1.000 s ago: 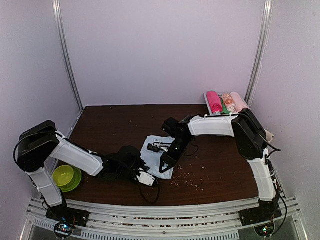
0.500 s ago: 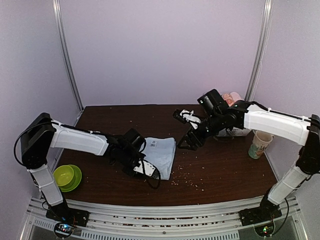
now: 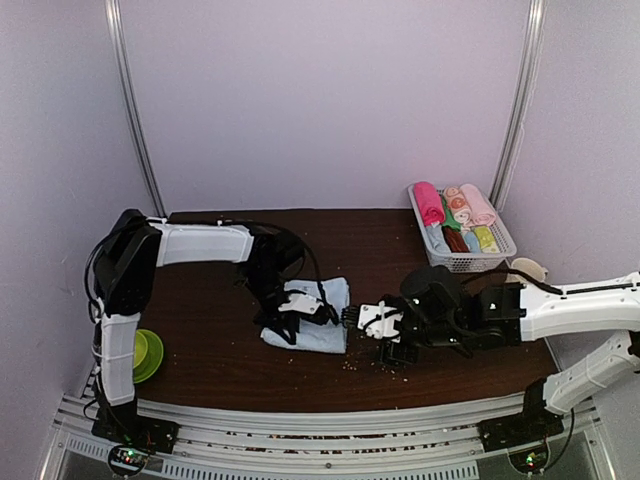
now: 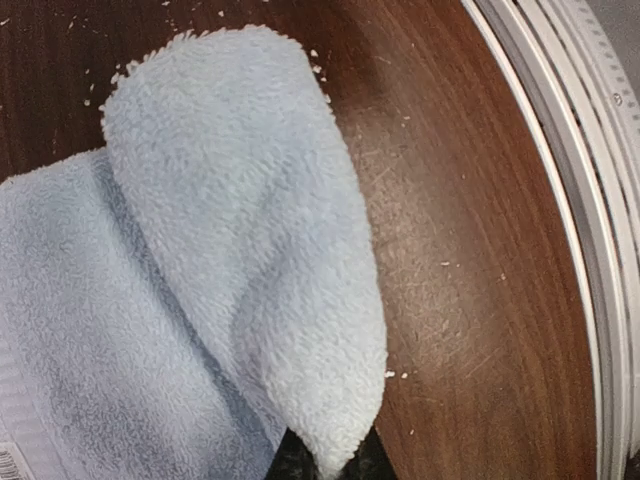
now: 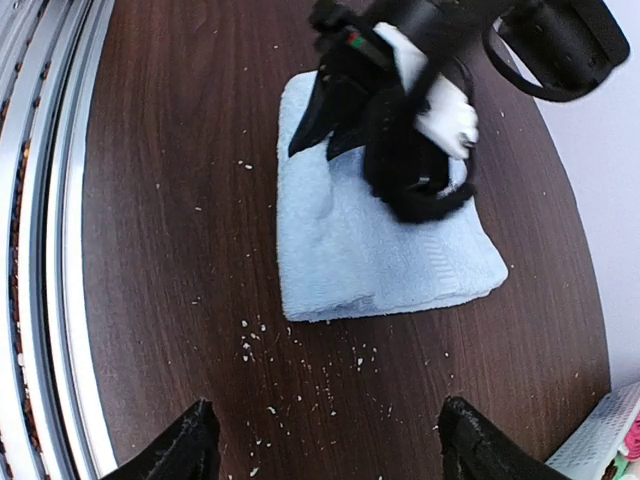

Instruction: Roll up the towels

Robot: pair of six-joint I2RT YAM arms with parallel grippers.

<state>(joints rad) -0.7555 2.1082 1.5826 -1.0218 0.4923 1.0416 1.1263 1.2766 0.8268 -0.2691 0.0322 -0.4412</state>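
**Blue towel pinched at one corner; right pincer released**

The blue towel [image 5: 390, 260] is found lying folded on the brown table [image 3: 350, 240], near the middle and toward the front edge; one corner flap is lifted and turned back over the rest of the cloth; a small white tag [image 4: 12, 462] is glimpsed at the edge of the left wrist view.

The left pincer [image 4: 322, 462] is clenched on the tip of that flap; the cloth is squeezed between its two dark tips; the left arm is stretched across from the left side and bent down over the towel.

The right pincer [image 5: 335, 450] is released; its fingers [image 5: 190, 450] are spread wide with only bare wood between them; nothing is grasped. It is held raised just beside the towel's right edge, apart from the cloth and pointed toward it.

Pale crumbs [image 5: 300, 390] are scattered on the wood between the right pincer and the towel.

The pink towel [image 3: 428, 203] is seen rolled up in a white basket [image 3: 465, 266] at the far right corner of the table, well apart from both pincers; smaller rolls in other colours are packed beside it.

A green bowl [image 3: 150, 352] is noted at the front left, partly hidden behind the left arm; metal rails [image 3: 330, 420] are run along the front edge.
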